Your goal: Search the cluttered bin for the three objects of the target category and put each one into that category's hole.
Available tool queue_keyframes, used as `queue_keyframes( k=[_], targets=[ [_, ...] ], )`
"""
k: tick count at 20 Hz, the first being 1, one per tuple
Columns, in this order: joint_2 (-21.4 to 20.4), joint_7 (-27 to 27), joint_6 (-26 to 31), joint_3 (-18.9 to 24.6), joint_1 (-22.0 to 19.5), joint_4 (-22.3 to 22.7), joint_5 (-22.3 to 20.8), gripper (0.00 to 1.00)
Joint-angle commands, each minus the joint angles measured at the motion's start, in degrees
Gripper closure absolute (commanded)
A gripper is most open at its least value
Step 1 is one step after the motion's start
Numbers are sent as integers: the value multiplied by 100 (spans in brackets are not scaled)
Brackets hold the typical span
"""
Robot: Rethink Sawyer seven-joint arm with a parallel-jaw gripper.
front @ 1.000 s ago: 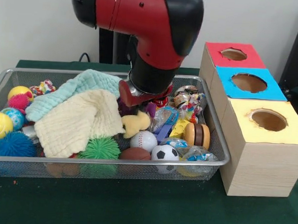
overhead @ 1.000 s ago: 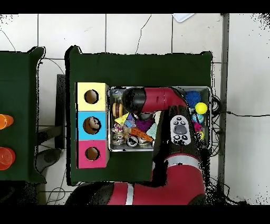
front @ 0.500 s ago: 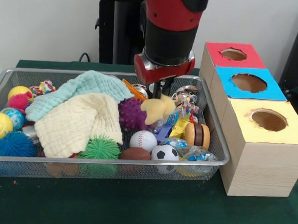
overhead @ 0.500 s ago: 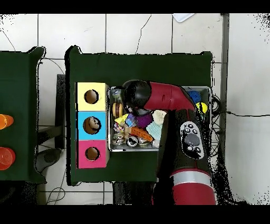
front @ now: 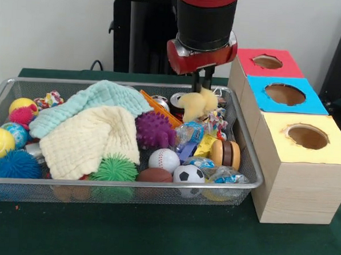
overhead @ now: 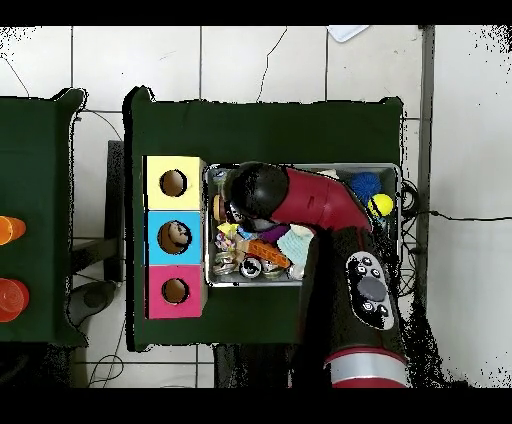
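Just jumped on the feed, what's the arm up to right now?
The pincer is shut on a yellowish-tan lumpy soft toy, holding it above the right part of the wire mesh bin. The bin is full of balls, cloths and wrapped bits. The red-topped hole is to the right in the front view; the toy isn't over it yet.

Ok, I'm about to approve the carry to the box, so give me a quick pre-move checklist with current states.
1. Hand shut on the tan lump: ok.
2. Lump lifted off the other toys: ok.
3. Lump above the wire bin's rim: ok.
4. Red-topped hole unblocked: ok.
5. Nothing else hanging from the lump: ok.
6. Grip firm enough for the carry: cannot tell.
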Motion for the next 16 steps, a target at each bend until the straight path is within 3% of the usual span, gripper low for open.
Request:
queue_keyframes(
  k=[1, 6, 16],
  targets=[
    [-121, 1718, -634, 281, 310, 1722, 586, 100],
    [-166, 2120, -1118, 118, 701, 1995, 827, 100],
    [-320, 2583, -906, -136, 1236, 2023, 1117, 100]
  ],
)
